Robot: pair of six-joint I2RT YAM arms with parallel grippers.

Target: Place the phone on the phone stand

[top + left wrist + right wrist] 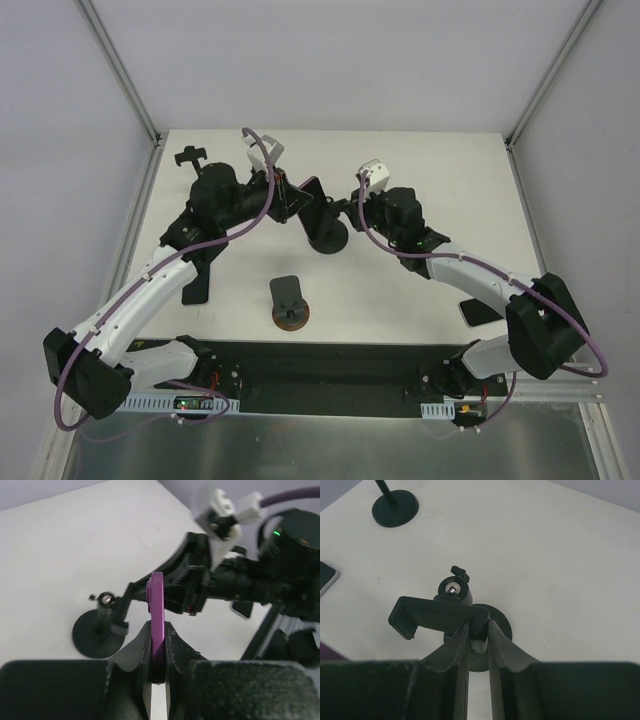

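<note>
Phone [157,600], purple: off the desk [420,170], pinched edge-on in my left hand [158,631], which is closed tight on its lower end, at ten o'clock of the phone stand [327,238]. Cradle [437,614]: empty, its edge clamped by my right hand [479,630]. Outstanding, I judge: seat phone in cradle, release.

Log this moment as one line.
left gripper: shut on phone | right gripper: shut on stand clamp | phone: close to clamp, not released

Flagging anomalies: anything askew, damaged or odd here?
Nothing stands out. The left claw grips the phone by its edge; the right claw holds the stand by its clamp. Nothing spilled or broken.
</note>
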